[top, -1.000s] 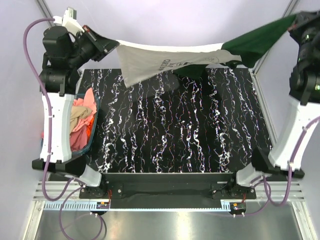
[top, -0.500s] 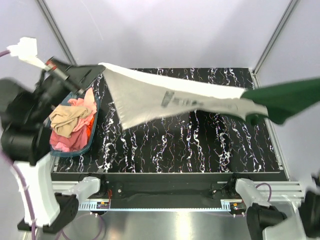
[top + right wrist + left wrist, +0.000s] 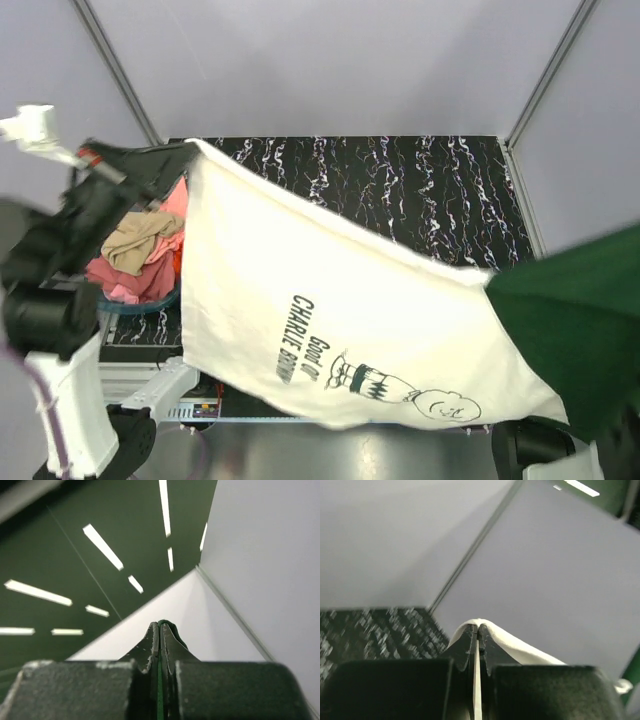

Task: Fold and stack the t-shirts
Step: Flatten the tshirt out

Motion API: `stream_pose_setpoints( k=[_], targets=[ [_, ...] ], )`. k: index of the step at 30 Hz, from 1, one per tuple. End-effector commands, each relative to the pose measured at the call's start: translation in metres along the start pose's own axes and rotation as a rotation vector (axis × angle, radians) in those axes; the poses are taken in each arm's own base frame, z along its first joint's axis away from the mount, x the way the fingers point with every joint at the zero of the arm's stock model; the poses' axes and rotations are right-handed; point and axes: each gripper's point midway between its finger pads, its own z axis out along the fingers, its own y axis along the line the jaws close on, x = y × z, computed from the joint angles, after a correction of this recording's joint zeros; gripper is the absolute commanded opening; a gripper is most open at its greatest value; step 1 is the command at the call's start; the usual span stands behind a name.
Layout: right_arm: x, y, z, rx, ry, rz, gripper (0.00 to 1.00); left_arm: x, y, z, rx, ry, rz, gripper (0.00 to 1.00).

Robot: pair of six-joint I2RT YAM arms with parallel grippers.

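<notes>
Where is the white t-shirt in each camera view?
Top view: white t-shirt spread across the middle, from the left gripper toward lower right.
Left wrist: white fold pinched at bottom centre.
Right wrist: right gripper pinches its green sleeve.
Shared landmark: black marbled table, top view's far side, left wrist's lower left.

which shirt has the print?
The cream-white t-shirt, with dark lettering and a cartoon figure; its dark green sleeve at the right is plain.
</notes>
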Motion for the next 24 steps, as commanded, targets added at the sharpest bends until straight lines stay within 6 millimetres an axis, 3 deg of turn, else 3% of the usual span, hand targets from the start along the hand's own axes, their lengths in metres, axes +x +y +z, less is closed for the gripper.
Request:
stream_pose_setpoints(
  k=[1,2,3,4,5,6,7,8,9,10,11,12,13,14,15,16,17,18,20,21,22,23,24],
  targets=[
    [0.185,-0.046,0.067,0.025,0.365,-0.127,0.00,0.054,0.142,0.054,-0.308,0.129,-0.095,0.00],
    [0.200,-0.042,0.073,-0.027,0.373,-0.106,0.00,0.078,0.179,0.062,-0.371,0.183,-0.126,0.00],
    [0.254,-0.070,0.068,0.003,0.475,-0.120,0.00,0.088,0.199,0.067,-0.402,0.200,-0.126,0.00],
    [0.275,-0.076,0.063,-0.022,0.513,-0.106,0.00,0.092,0.213,0.075,-0.410,0.198,-0.120,0.00],
    [0.289,-0.079,0.068,-0.046,0.494,-0.089,0.00,0.105,0.240,0.084,-0.452,0.223,-0.135,0.00],
    [0.331,-0.110,0.056,0.004,0.572,-0.104,0.00,0.118,0.265,0.086,-0.501,0.239,-0.137,0.00],
    [0.351,-0.124,0.057,0.019,0.577,-0.107,0.00,0.120,0.282,0.092,-0.522,0.234,-0.129,0.00],
    [0.372,-0.138,0.052,0.033,0.602,-0.104,0.00,0.137,0.313,0.099,-0.576,0.270,-0.145,0.00],
    [0.410,-0.169,0.033,0.079,0.674,-0.119,0.00,0.145,0.333,0.102,-0.606,0.286,-0.142,0.00],
    [0.435,-0.185,0.027,0.086,0.698,-0.114,0.00,0.148,0.349,0.108,-0.615,0.286,-0.140,0.00],
    [0.447,-0.189,0.030,0.062,0.667,-0.087,0.00,0.166,0.382,0.112,-0.660,0.322,-0.164,0.00],
    [0.476,-0.216,0.010,0.100,0.716,-0.094,0.00,0.171,0.397,0.117,-0.667,0.332,-0.165,0.00],
    [0.498,-0.230,0.009,0.095,0.709,-0.085,0.00,0.173,0.413,0.123,-0.672,0.328,-0.161,0.00],
    [0.514,-0.241,0.003,0.105,0.720,-0.081,0.00,0.184,0.443,0.128,-0.704,0.352,-0.178,0.00],
    [0.533,-0.257,-0.006,0.124,0.746,-0.084,0.00,0.189,0.456,0.134,-0.698,0.371,-0.182,0.00],
    [0.563,-0.278,-0.014,0.145,0.780,-0.085,0.00,0.192,0.468,0.139,-0.695,0.383,-0.188,0.00],
    [0.580,-0.287,-0.018,0.149,0.806,-0.081,0.00,0.198,0.495,0.149,-0.703,0.400,-0.197,0.00],
    [0.611,-0.305,-0.027,0.160,0.863,-0.078,0.00,0.203,0.501,0.158,-0.677,0.417,-0.204,0.00],
    [0.641,-0.315,-0.031,0.152,0.911,-0.059,0.00,0.212,0.529,0.179,-0.652,0.434,-0.208,0.00],
    [0.652,-0.308,-0.021,0.115,0.920,-0.038,0.00,0.216,0.536,0.187,-0.628,0.443,-0.212,0.00],
    [0.681,-0.331,-0.037,0.149,0.982,-0.041,0.00,0.218,0.543,0.195,-0.614,0.443,-0.212,0.00],
    [0.693,-0.335,-0.038,0.148,1.004,-0.031,0.00,0.213,0.567,0.202,-0.613,0.425,-0.213,0.00],
    [0.701,-0.324,-0.024,0.100,1.007,-0.010,0.00,0.215,0.572,0.208,-0.588,0.429,-0.217,0.00]
  ],
)
